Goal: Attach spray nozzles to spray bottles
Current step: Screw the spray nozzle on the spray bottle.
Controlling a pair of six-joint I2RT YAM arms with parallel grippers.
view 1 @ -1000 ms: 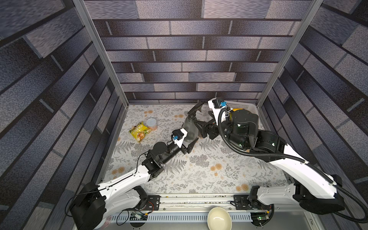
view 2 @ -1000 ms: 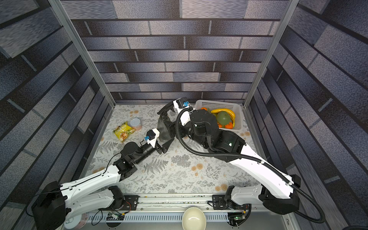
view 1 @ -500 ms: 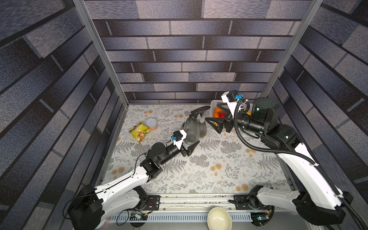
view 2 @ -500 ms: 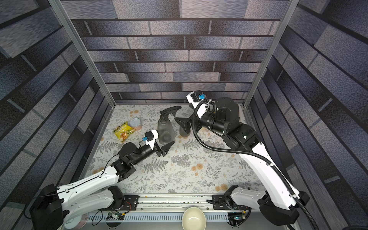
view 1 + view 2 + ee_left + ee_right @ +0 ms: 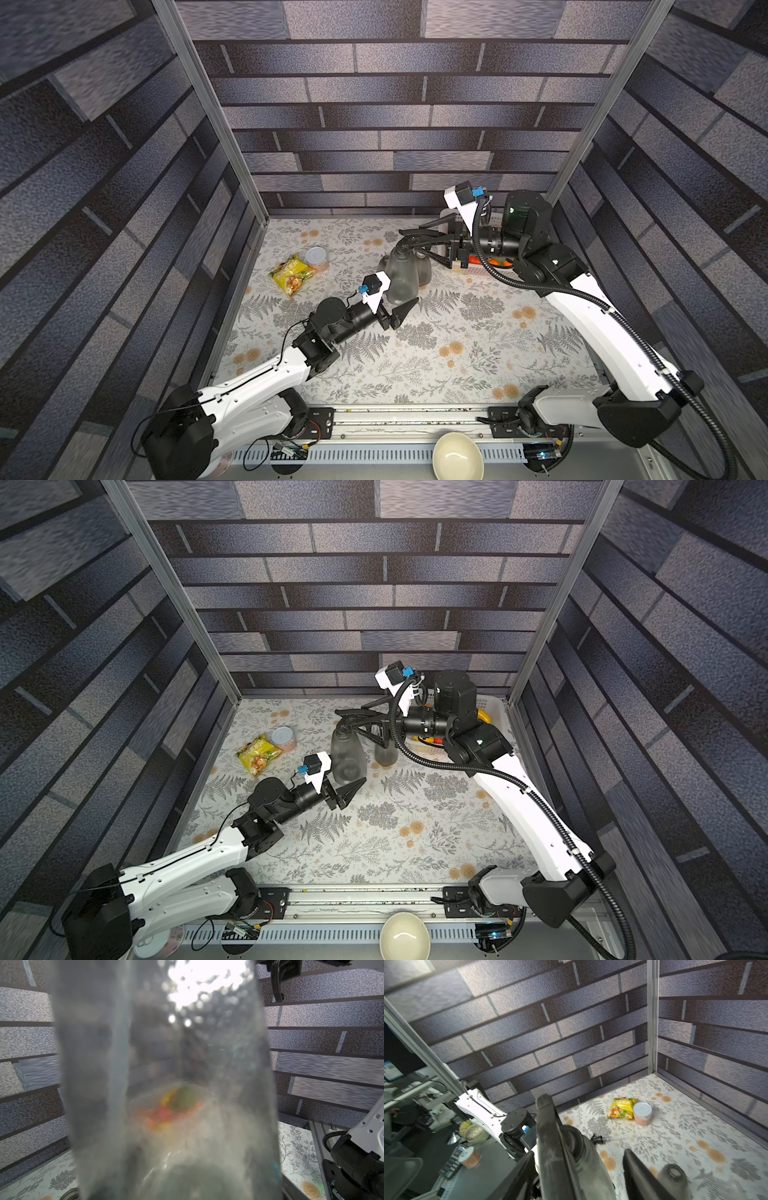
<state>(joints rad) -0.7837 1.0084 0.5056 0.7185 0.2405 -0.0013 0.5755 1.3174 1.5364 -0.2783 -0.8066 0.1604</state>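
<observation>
Left wrist view: mostly a blurred bottle [image 5: 166, 1084], clenched in left pincer [image 5: 399, 309]. Right wrist view: released right pincer [image 5: 578, 1152] straddling black nozzle [image 5: 546, 1122].

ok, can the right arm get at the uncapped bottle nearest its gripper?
Probably yes: uncapped bottle stands right beside the right gripper, neck unobstructed; the jaws need to back off the black nozzle they straddle.

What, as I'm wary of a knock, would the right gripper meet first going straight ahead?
Probably the black nozzle on the bottle; the open jaws of the right gripper straddle it.
</observation>
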